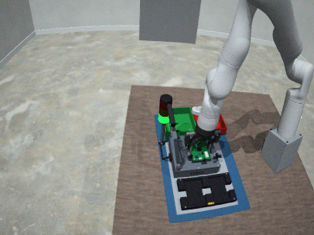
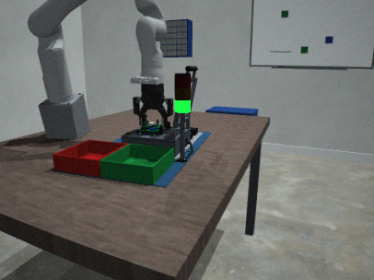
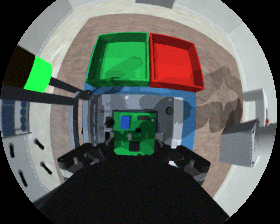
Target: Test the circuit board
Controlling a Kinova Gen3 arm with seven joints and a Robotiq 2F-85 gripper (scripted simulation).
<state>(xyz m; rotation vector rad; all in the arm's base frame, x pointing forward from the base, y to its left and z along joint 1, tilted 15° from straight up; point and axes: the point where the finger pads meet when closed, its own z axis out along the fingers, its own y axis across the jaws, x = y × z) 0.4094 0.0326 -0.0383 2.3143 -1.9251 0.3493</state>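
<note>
The tester [image 1: 184, 168] [image 2: 133, 135] has its lid [image 1: 175, 147] standing open at the left in the top view. The circuit board [image 1: 200, 156] [image 2: 148, 129] [image 3: 135, 131] is level over the tester's middle, component side up. Its white connector [image 1: 206, 154] is on the near right part in the top view. My gripper [image 1: 201, 150] [image 2: 152, 126] [image 3: 134, 143] points down and is shut on the board's two side edges. The pins and the board's underside are hidden. The signal light [image 1: 164, 119] [image 2: 182, 106] [image 3: 38, 73] glows green.
The green bin [image 1: 182, 115] [image 2: 129, 170] [image 3: 120, 80] and red bin [image 1: 223, 127] [image 2: 75, 163] [image 3: 175, 81] stand side by side behind the tester. The black tray [image 1: 191, 193] in front holds no board. The light's pole and raised lid stand tall beside my gripper.
</note>
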